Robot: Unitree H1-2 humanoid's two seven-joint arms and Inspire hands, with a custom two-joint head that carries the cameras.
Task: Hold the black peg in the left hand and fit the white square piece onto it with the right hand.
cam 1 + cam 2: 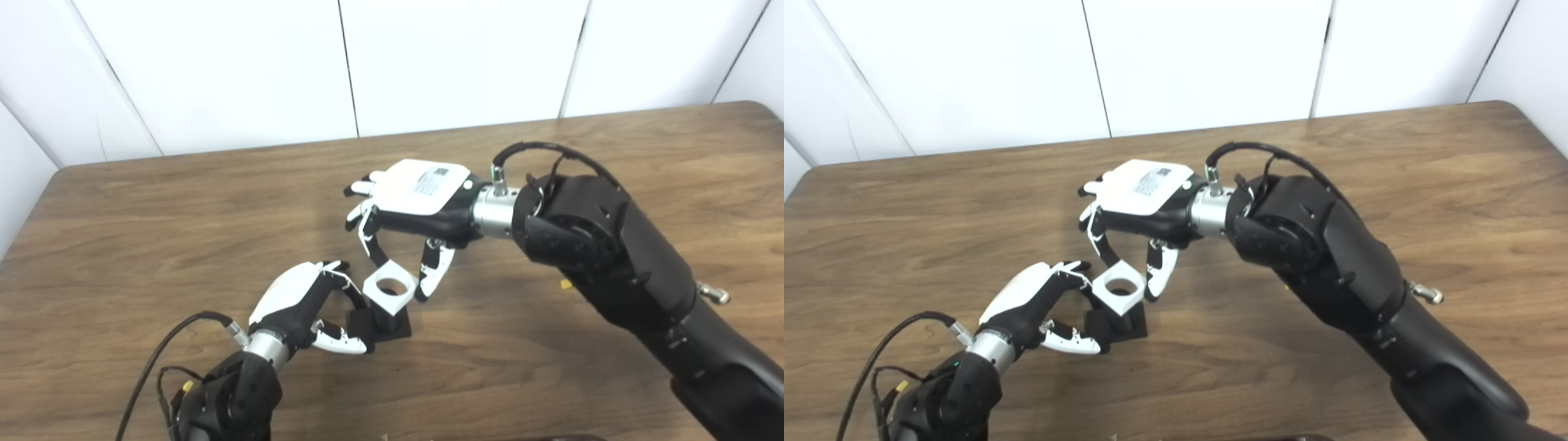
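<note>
White wall panels close off the back, and in front of me lies the brown wooden table [184,214], bare except for the work near its middle. My right arm reaches in across the table, and the right hand [416,202] hangs palm-down over the parts with its fingers curled downward. My left hand [300,306] sits lower and nearer to me, wrapped from the left around the black peg [383,321], whose square base appears to rest on the table; thumb below, fingers above, it grasps the black part.

The white square piece [390,286] is held above the peg, tilted a little, its round hole facing up. The right hand's fingertips [429,282] stand on either side of it, pinching its edges; I cannot tell how firm that hold is.

I judge this to be the fitting step, with the piece above the peg and not yet seated. Next I need to level the piece so the hole lines up with the peg, then press straight down while the left hand keeps the base from sliding.
</note>
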